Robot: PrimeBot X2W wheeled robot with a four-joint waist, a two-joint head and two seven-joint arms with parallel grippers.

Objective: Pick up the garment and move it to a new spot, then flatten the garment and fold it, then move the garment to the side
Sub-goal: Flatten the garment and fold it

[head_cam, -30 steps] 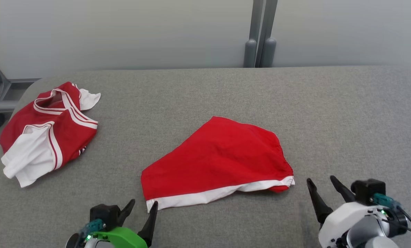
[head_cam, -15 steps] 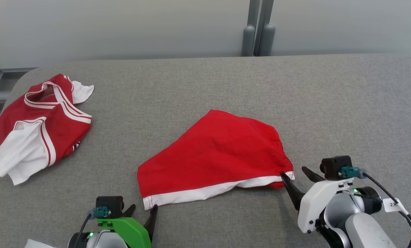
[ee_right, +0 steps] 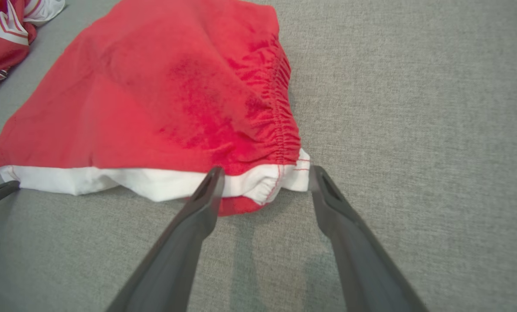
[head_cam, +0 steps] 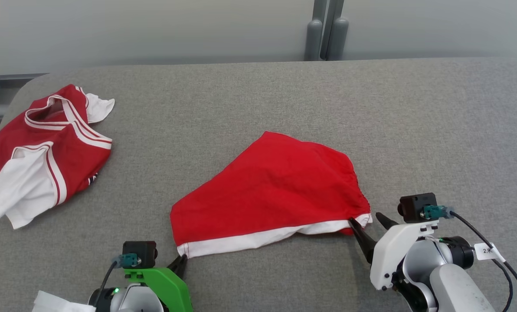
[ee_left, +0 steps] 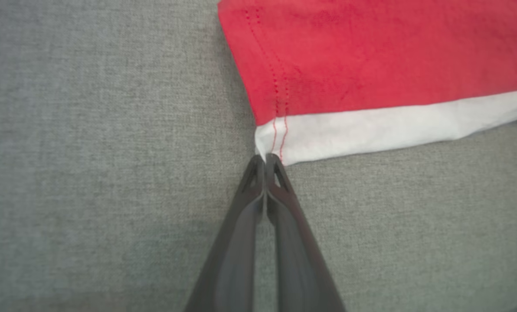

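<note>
Two garments are shown on a grey cloth-covered table (head_cam: 241, 95). Red shorts (head_cam: 276, 186) with a white hem (ee_left: 371, 125) are spread almost flat near the middle of the near edge, with one point directed toward the far edge. A red and white jersey (head_cam: 46, 147) is seen crumpled by the left edge, well apart from the shorts. The left gripper (ee_left: 265, 159) is shown with its fingers pressed together, the tips touching the near-left corner of the white hem; whether cloth is caught between them cannot be told. The right gripper (ee_right: 265, 173) is held with its fingers apart, astride the near-right corner of the shorts, where the gathered waistband (ee_right: 280, 108) meets the hem. One fingertip is laid against the white hem, and the other is placed just beside the corner. Both grippers are held low over the table.
</note>
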